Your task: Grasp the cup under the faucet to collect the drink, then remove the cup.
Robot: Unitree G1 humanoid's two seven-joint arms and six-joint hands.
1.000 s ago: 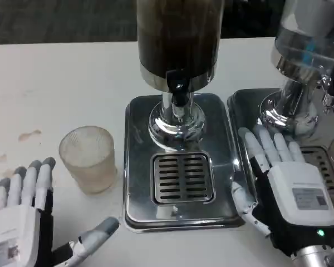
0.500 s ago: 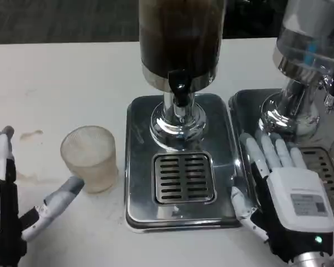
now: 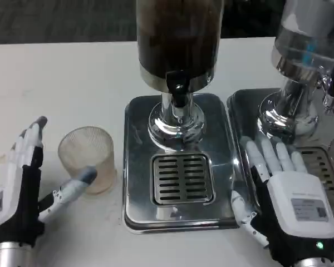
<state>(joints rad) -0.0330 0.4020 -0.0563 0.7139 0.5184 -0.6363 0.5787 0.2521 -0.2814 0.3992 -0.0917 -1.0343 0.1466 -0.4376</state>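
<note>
A ribbed, translucent cup (image 3: 88, 158) stands upright on the white table, left of the steel drip tray (image 3: 139, 128). The dark drink dispenser (image 3: 178, 39) rises above the tray, its black faucet (image 3: 180, 92) over the slotted grate (image 3: 182, 178). My left hand (image 3: 28, 189) is open beside the cup, fingers raised to the cup's left and the thumb tip reaching its near lower side. My right hand (image 3: 281, 189) is held open over the front left part of the right tray, holding nothing.
A second dispenser (image 3: 309, 61) with a clear tank stands at the right on its own steel tray (image 3: 242, 105) with a grate (image 3: 323, 167). Brownish stains (image 3: 1, 158) mark the table at the left.
My left hand has turned edge-on and moved in toward the cup, the thumb now reaching its near side. The right hand has barely moved.
</note>
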